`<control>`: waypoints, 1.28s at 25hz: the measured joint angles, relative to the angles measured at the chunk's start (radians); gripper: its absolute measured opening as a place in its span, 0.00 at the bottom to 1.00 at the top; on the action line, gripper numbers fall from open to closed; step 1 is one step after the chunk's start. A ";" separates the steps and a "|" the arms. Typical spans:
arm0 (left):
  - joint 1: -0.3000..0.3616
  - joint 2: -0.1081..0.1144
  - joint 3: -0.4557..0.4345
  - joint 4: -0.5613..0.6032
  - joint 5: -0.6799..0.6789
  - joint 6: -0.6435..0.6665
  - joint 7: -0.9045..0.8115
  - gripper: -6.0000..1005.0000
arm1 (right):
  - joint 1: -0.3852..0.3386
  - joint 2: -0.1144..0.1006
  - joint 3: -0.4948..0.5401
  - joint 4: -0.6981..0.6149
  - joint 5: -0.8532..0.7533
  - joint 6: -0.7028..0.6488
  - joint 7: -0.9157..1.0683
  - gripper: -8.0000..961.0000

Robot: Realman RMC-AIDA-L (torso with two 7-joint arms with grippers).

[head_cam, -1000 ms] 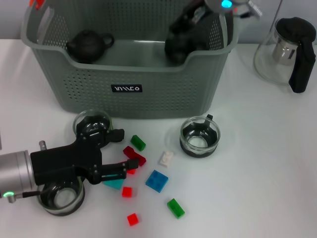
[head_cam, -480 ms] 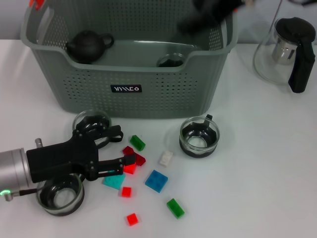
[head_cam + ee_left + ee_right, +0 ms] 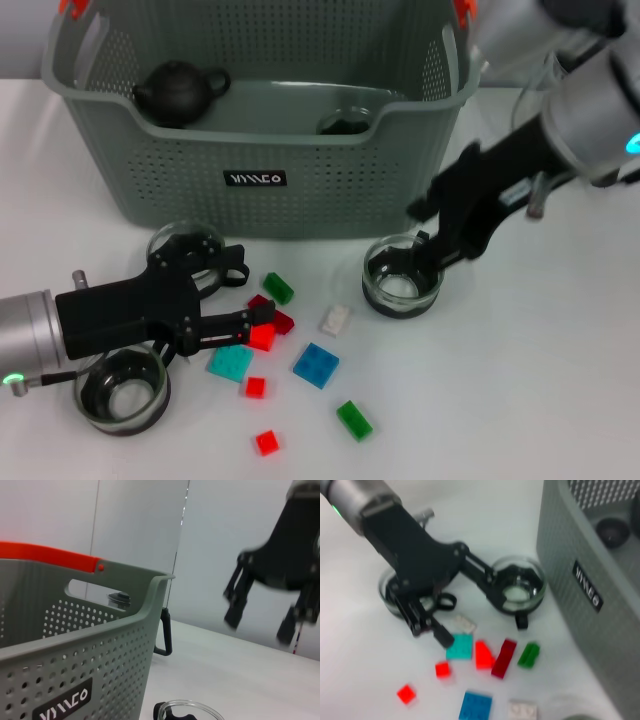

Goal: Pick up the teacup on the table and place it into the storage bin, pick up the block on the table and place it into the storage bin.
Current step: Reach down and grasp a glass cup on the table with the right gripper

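The grey-green storage bin (image 3: 250,180) stands at the back, with a black teapot (image 3: 180,90) and one teacup (image 3: 345,122) inside it. A glass teacup (image 3: 402,275) sits on the table in front of the bin's right corner. My right gripper (image 3: 440,248) hangs open well above it, holding nothing. My left gripper (image 3: 242,297) is low at the front left, open, its lower fingertip above a red block (image 3: 262,337). Another teacup (image 3: 188,248) lies partly hidden behind it. The right wrist view shows the same red block (image 3: 482,655) and the left gripper (image 3: 470,612).
Loose blocks are scattered in front: green (image 3: 278,288), dark red (image 3: 280,320), white (image 3: 335,319), blue (image 3: 316,364), teal (image 3: 230,362). A third teacup (image 3: 125,390) sits under my left arm. A glass teapot's black handle (image 3: 166,635) shows past the bin's right end.
My right arm has come out of the bin, leaving a teacup inside, and moved across to the teacup at the right. My left gripper has stayed almost still above the red block.
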 joint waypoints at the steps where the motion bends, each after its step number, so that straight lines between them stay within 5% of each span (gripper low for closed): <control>1: -0.001 0.000 0.000 0.000 0.000 0.000 0.000 0.84 | 0.000 -0.001 -0.022 0.036 -0.001 0.026 -0.006 0.67; 13: 0.000 0.000 0.000 -0.001 -0.003 -0.001 0.000 0.84 | 0.072 0.002 -0.203 0.378 -0.062 0.283 -0.036 0.67; 32: 0.005 -0.002 0.000 0.000 -0.007 -0.014 0.000 0.84 | 0.109 0.006 -0.320 0.537 -0.062 0.414 -0.039 0.67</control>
